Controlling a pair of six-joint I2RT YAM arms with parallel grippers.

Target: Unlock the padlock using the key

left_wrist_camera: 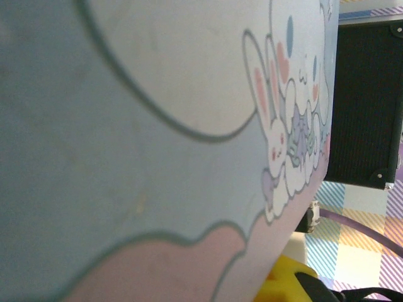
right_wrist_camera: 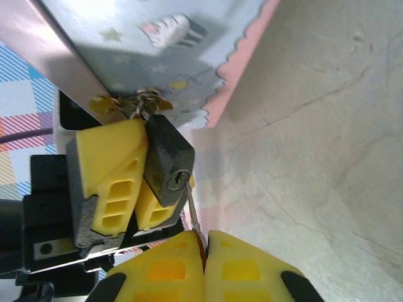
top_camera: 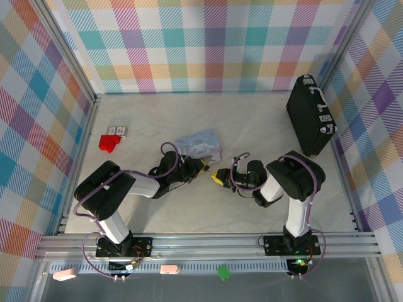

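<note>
We see one padlock (right_wrist_camera: 165,160) clamped between the left fingers (right_wrist_camera: 110,167), and one key (right_wrist_camera: 192,211) pinched by the right fingers (right_wrist_camera: 167,270), its tip at the keyhole. One blue tin (top_camera: 200,143) lies mid-worktop (top_camera: 208,217).

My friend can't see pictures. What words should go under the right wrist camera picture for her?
The right gripper pinches a thin key with its tip at the keyhole of a small dark padlock. The left gripper holds the padlock between yellow fingers. A light blue cartoon tin is behind, and the pale marbled table is on the right.
</note>
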